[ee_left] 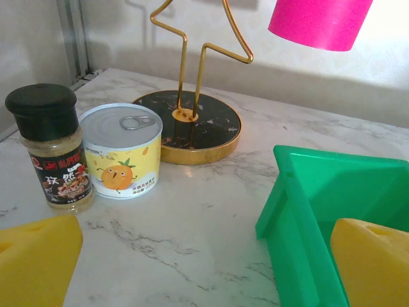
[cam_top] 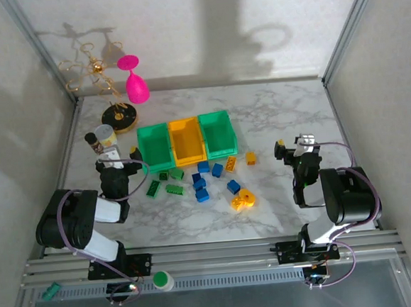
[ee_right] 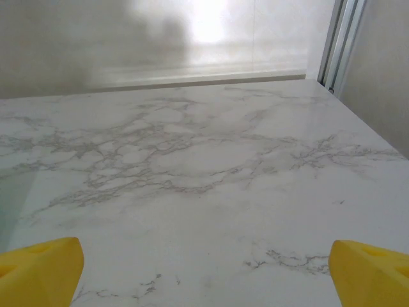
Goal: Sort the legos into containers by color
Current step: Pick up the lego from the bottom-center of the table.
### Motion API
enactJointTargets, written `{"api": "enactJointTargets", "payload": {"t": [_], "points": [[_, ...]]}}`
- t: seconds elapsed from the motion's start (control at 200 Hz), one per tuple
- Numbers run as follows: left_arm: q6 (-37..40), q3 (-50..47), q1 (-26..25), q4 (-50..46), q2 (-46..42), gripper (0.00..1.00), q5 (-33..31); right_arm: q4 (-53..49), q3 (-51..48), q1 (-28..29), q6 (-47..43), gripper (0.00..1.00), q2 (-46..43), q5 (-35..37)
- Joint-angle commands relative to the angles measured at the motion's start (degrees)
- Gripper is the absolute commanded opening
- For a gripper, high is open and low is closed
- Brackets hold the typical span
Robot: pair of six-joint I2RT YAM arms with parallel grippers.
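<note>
Left fingers (ee_left: 38, 259) stand wide, empty, facing the left green bin (ee_left: 307, 211). We see the legos (cam_top: 201, 182) loose on the table (cam_top: 273, 112) btwn the arms, just near-side of the three bins (cam_top: 187, 142). Closest green brick (cam_top: 153, 189) lies right of the left fingers, long axis diagonal, so left arm's nearer. Right fingers (ee_right: 45, 262) wide, empty, legos off to their left.

Table (ee_right: 204, 160): marble-patterned, smooth, low sheen.
Green bin (ee_left: 300, 211): smooth plastic, slight gloss.
Legos (cam_top: 200, 186): shiny plastic.
Can (ee_left: 121, 150): bright metal lid, printed label.
Spice jar (ee_left: 51, 150): clear body, matt black cap.
Stand (ee_left: 198, 125): polished gold metal wire, glossy black base.
</note>
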Motion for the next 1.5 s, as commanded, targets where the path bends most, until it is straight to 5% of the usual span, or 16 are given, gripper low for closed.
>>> {"api": "enactJointTargets", "payload": {"t": [0.0, 1.236, 1.407, 1.497], "points": [[0.52, 0.91, 0.39, -0.17, -0.12, 0.99, 1.26, 2.13, 0.97, -0.16, 0.22, 0.99, 0.0, -0.61], [0.51, 0.74, 0.39, 0.27, -0.43, 0.99, 1.26, 2.45, 0.78, -0.12, 0.3, 0.99, -0.16, -0.6], [1.88, 6.96, 0.28, -16.41, -6.19, 0.99, 5.89, -4.36, 2.53, -0.2, 0.55, 0.99, -3.83, -0.23], [1.42, 6.04, 0.34, -17.31, -8.86, 0.99, 6.51, -7.11, 2.54, -0.14, 1.65, 0.99, -7.47, 1.82]]}}
